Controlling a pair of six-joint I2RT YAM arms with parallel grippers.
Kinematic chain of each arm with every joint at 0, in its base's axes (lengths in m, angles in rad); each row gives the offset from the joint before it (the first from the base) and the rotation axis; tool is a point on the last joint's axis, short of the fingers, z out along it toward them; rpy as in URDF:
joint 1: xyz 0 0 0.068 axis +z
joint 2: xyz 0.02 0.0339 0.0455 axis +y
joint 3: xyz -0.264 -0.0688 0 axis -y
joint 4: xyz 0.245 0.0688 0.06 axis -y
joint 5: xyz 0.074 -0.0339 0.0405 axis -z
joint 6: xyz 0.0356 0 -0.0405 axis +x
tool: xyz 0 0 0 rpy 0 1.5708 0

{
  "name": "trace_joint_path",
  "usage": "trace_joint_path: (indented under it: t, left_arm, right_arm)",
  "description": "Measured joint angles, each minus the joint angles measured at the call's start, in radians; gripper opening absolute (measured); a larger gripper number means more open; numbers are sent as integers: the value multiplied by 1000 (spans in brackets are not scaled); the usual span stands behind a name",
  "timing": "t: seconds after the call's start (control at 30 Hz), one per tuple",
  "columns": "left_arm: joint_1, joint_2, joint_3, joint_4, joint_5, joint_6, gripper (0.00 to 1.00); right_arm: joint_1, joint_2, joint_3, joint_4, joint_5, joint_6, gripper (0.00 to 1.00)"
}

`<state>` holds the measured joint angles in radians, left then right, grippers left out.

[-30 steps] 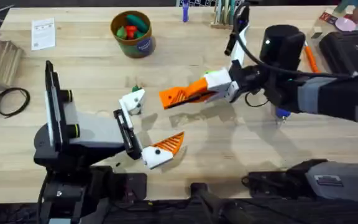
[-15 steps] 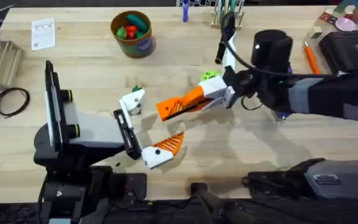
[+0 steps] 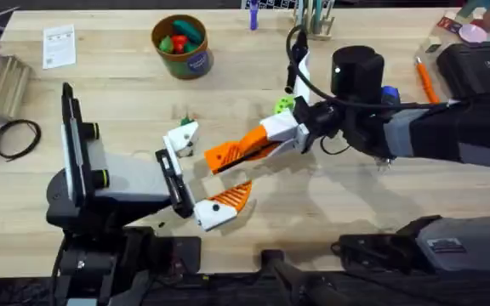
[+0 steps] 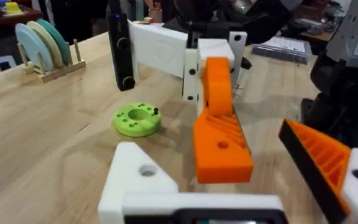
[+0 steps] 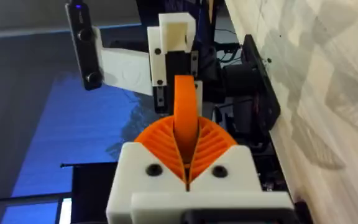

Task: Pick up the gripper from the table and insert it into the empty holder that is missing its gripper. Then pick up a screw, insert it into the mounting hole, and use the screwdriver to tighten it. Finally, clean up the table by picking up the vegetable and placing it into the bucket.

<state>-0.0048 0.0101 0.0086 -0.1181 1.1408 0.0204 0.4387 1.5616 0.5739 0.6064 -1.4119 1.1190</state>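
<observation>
Overhead, the right claw was clamped shut on the gripper, just beside the holder. The left claw stood open, empty

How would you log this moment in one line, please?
phase: insertion | right pincer: shut on orange fingertip, near holder | fingertip: not yet seated | left pincer: open
</observation>
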Motion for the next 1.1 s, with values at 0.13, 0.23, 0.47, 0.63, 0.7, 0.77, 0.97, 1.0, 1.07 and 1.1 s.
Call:
trace_joint_path:
  t: [0.13, 0.23, 0.47, 0.63, 0.7, 0.77, 0.97, 1.0, 1.07, 1.1]
  left_arm:
    - [0, 0, 0, 0, 0, 0, 985]
    - [0, 0, 0, 0, 0, 0, 985]
    - [0, 0, 0, 0, 0, 0, 985]
    - [0, 0, 0, 0, 0, 0, 985]
    - [0, 0, 0, 0, 0, 0, 985]
    - [0, 0, 0, 0, 0, 0, 985]
    - [0, 0, 0, 0, 0, 0, 985]
    - [0, 0, 0, 0, 0, 0, 985]
    - [0, 0, 0, 0, 0, 0, 985]
    - [0, 0, 0, 0, 0, 0, 985]
  right_arm:
    - [20, 0, 14, 12, 18, 4, 9]
    - [27, 0, 35, 19, 24, 4, 9]
    - [28, 0, 49, 21, 30, 13, 9]
    - [34, 15, 49, 92, 32, 38, 9]
    - [43, 42, 50, 189, 31, 77, 9]
    - [50, 77, 52, 295, 32, 121, 9]
    - [56, 145, 55, 333, 27, 213, 9]
    - [56, 149, 55, 337, 27, 220, 9]
    - [56, 151, 55, 352, 26, 229, 9]
    - [56, 151, 56, 360, 26, 231, 9]
